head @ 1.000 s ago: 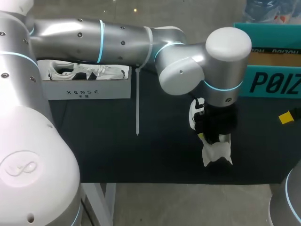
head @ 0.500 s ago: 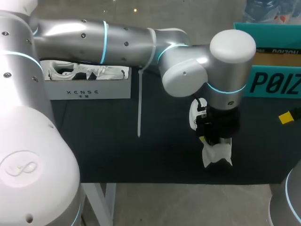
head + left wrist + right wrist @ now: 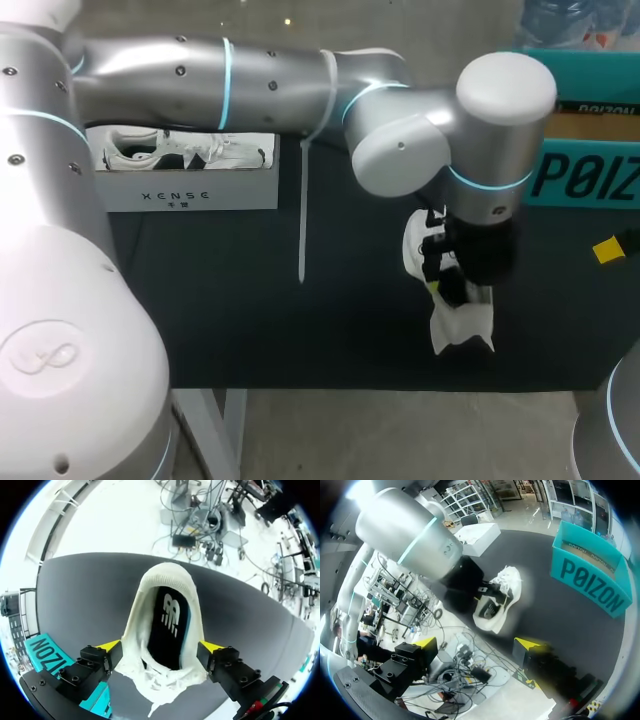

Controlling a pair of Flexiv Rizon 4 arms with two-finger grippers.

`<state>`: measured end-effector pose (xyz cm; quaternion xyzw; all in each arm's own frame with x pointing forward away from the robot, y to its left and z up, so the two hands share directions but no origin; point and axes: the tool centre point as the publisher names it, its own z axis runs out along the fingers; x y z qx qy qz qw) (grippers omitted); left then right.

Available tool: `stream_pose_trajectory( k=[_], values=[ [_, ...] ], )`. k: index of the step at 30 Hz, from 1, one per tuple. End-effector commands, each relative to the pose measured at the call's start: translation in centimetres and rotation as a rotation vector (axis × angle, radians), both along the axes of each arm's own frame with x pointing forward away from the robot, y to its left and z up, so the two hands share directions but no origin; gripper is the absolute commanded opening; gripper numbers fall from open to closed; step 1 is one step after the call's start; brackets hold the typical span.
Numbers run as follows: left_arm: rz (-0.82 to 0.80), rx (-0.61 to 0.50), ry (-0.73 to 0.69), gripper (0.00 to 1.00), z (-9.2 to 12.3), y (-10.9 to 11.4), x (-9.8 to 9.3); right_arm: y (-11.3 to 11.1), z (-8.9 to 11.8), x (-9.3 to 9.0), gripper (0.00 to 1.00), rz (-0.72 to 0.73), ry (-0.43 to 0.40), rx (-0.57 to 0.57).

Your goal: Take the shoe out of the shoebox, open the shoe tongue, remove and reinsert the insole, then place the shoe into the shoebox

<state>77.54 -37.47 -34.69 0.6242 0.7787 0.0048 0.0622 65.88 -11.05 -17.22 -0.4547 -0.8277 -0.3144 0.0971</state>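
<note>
1. over the last second the left arm [image 3: 400,150] has slid a little toward the teal cardboard box [image 3: 585,180]. the white knit shoe [image 3: 167,575] has kept its spot on the black table [image 3: 250,320], near that box.
2. so the shoe looks to be out of its box, and the tongue-and-insole stage seems at hand. its black insole [image 3: 169,630] sits inside.
3. the left gripper [image 3: 160,647] points down over the shoe's collar; its jaws are open and do not clench it.
4. the right gripper [image 3: 475,647] hangs released and empty, on the teal box's robot-facing side.

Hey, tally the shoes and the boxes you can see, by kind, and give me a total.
Shoes: 2 (boxed shoe, loose shoe)
Boxes: 2 (white shoebox, teal box)
Total: 4
</note>
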Motion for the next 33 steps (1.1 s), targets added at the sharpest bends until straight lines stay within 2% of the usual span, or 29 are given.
stream_pose_trajectory(
  k=[1,10,13,14,15,16,23,33],
  values=[
    [-0.005,0.001,-0.005,1.0,1.4,0.5,0.0,0.0,-0.1,-0.1,1.0,0.0,0.0,-0.001],
    [0.006,-0.008,-0.049,1.0,4.1,0.7,0.8,0.0,-0.1,-0.1,1.0,0.0,0.0,-0.001],
    [0.015,-0.003,-0.059,1.0,4.3,0.8,1.0,0.0,-0.1,-0.1,1.0,0.0,0.0,-0.001],
    [0.023,-0.001,-0.066,0.96,4.3,0.7,1.1,0.0,-0.1,-0.1,1.0,0.0,0.0,-0.001],
    [0.033,0.0,-0.068,0.34,4.2,0.7,1.2,0.0,-0.1,-0.1,1.0,0.0,0.0,-0.001],
    [0.038,0.001,-0.065,0.0,4.1,0.6,1.3,0.0,-0.1,-0.1,1.0,0.0,0.0,-0.001],
    [0.054,-0.005,-0.046,0.0,2.9,-0.1,0.7,0.0,-0.1,-0.1,1.0,0.0,0.0,-0.001],
    [0.088,-0.004,-0.005,0.0,0.7,0.7,-0.8,0.0,-0.1,-0.1,1.0,0.0,0.0,-0.001]
  ],
)
